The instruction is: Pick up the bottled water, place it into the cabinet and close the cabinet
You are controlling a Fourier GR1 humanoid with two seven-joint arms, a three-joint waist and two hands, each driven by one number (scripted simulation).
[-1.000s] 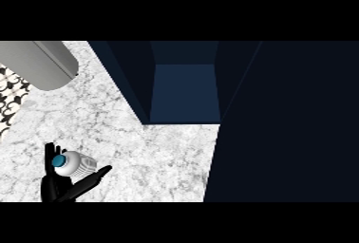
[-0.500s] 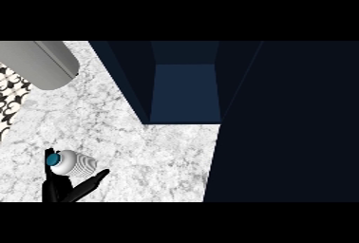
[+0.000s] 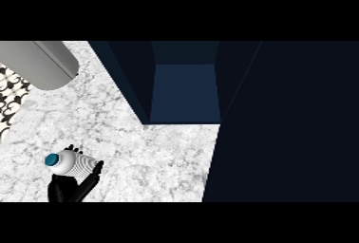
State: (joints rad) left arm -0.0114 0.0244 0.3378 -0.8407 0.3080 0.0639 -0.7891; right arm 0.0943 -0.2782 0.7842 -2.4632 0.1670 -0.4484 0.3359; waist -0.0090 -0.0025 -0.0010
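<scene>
No text, label, brand, number or sign can be read anywhere: the bottle point(image 3: 69, 163) at the lower left of the frame shows only plain white ribs and a blue cap, and the cabinet point(image 3: 184, 90) at the upper middle is bare dark blue

counter point(image 3: 161, 156) — white marble, grey-veined | grey cylinder point(image 3: 38, 64) — top left | patterned black-and-white strip point(image 3: 10, 97) — left edge

counter point(image 3: 154, 156): veined marble (grey-white) | bottled water point(image 3: 72, 163): ribbed white plastic
</scene>
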